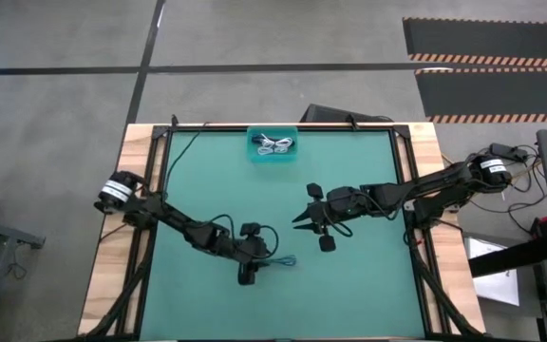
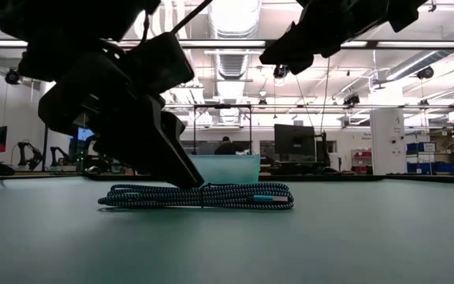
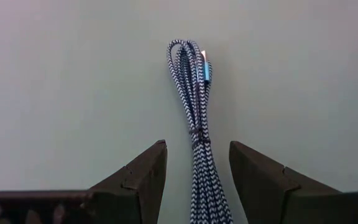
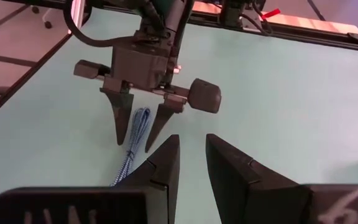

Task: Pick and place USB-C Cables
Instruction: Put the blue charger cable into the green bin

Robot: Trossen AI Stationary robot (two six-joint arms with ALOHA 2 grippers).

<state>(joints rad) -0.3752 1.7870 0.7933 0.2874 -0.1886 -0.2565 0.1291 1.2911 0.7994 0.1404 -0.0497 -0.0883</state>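
Observation:
A dark and white braided USB-C cable bundle (image 3: 191, 81) with a teal plug lies flat on the green mat (image 1: 349, 285), near the table's middle (image 1: 281, 259). My left gripper (image 3: 197, 155) is open and lowered over it. Its two fingers stand on either side of the bundle near its middle, tips down at the mat (image 2: 195, 183), and a gap shows on each side. White cables (image 1: 273, 144) lie in the teal bin (image 1: 254, 155) at the far edge. My right gripper (image 4: 192, 138) is mostly closed and empty, raised above the mat right of the bundle (image 1: 299, 223).
The teal bin sits at the middle of the mat's far edge, behind the cable in the low view (image 2: 227, 167). A black frame (image 1: 402, 190) borders the mat. My two grippers are close together near the table's middle. Bare mat lies toward the near edge.

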